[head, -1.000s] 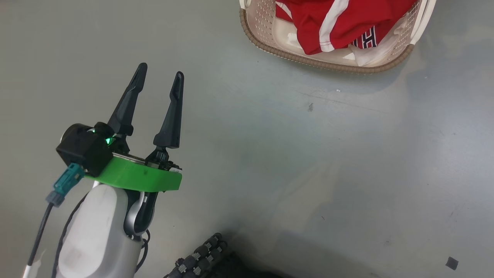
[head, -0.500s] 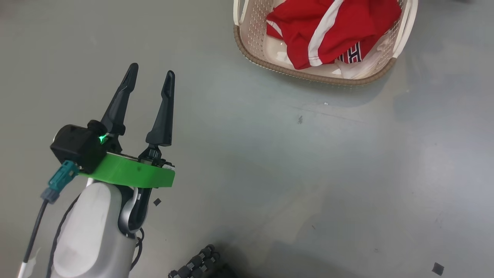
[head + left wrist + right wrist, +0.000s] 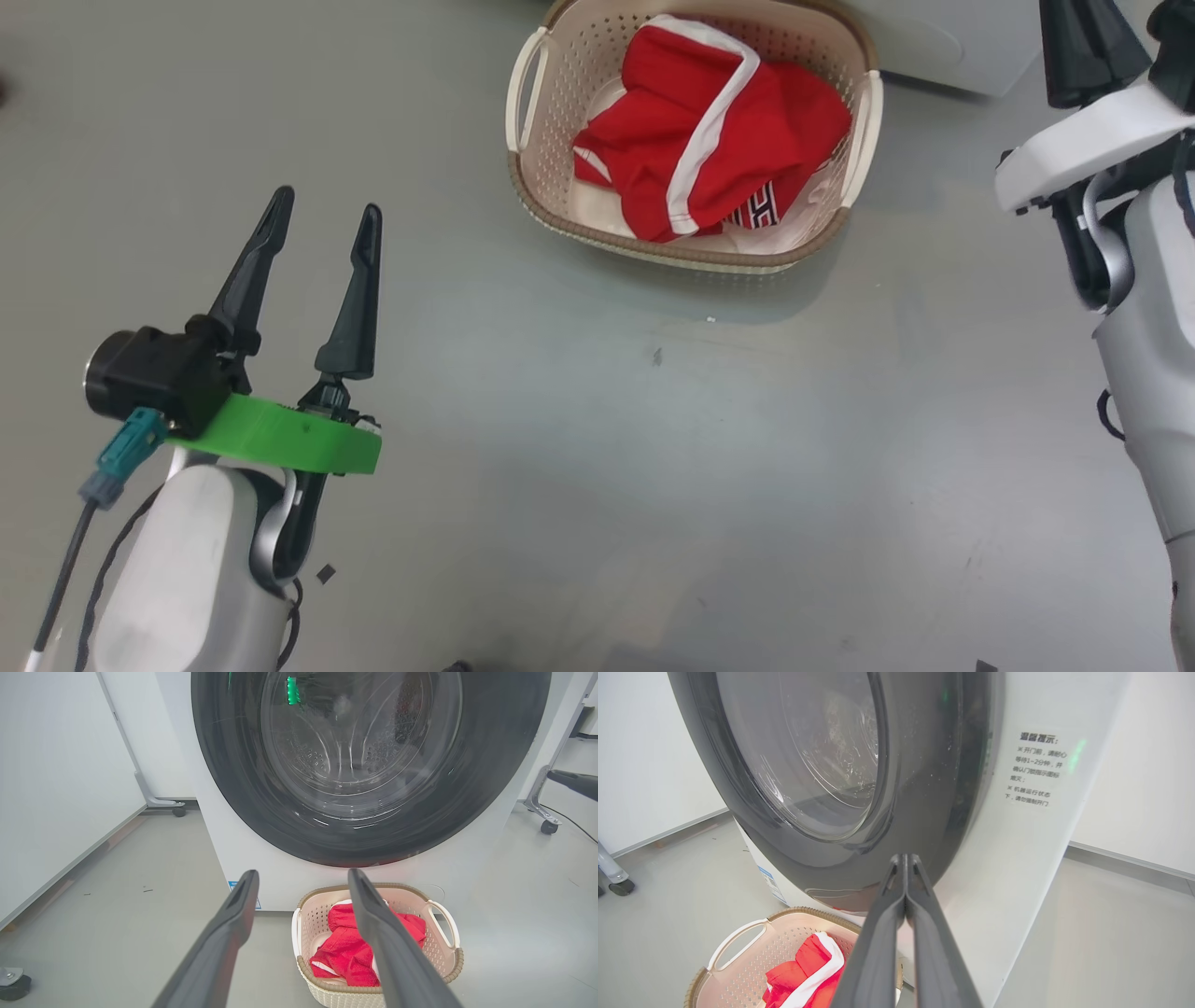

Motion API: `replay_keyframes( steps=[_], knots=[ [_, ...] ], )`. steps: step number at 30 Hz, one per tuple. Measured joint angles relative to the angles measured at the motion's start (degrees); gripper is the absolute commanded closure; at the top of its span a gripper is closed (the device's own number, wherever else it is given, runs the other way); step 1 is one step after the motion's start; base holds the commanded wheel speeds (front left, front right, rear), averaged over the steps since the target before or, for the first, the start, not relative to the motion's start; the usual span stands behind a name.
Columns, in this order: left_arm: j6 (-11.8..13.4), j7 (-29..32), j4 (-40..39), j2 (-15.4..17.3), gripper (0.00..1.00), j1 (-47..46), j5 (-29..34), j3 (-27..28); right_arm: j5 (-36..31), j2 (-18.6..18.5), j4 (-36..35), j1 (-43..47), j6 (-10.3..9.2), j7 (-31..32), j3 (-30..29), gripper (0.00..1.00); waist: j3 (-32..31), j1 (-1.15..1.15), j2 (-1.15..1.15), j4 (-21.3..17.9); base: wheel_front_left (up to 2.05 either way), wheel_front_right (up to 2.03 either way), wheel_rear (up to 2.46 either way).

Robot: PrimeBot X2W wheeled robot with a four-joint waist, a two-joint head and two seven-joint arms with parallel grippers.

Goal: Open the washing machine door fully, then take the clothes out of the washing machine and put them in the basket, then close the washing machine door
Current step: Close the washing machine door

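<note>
Head camera looks down on cream perforated basket (image 3: 672, 257); both wrist cameras share it, facing black-rimmed glass door (image 3: 229, 774) nearby.

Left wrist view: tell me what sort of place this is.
Likely a lab mock-up of a laundry room, not a home: a washing machine, a basket of red clothes on a bare grey floor, and white panels on castors.

Plenty of bare floor (image 3: 653, 467) under and around the left gripper's (image 3: 326, 201) spread fingers, so room to move there. Further out past their tips, the basket (image 3: 327, 994) piled with clothes (image 3: 343, 952) sits just in front of the washer (image 3: 224, 849). Straight ahead of the right gripper's (image 3: 905, 857) pressed-together fingers, the closed door (image 3: 934, 812) blocks the way in, basket just below.
</note>
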Motion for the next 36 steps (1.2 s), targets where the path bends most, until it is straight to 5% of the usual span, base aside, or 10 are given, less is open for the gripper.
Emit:
replay_keyframes(
  steps=[15, 36],
  knots=[
    [0.0, 0.0, 1.81, 2.78, 0.0, 7.19, 0.58, 0.98, 3.61, 5.93, -9.05, 12.7, -0.91, -0.01, -5.83, 1.0, -10.27, 0.0, 0.0, -7.64, 0.0, 0.0, 0.0],
    [0.0, 0.0, 0.23, 4.17, 0.0, 13.74, 1.05, 3.32, 3.33, 9.28, -17.38, 29.9, -0.31, -0.01, -7.23, 1.0, -20.52, 0.0, 0.0, -17.96, 0.0, 0.0, 0.0]
  ],
)
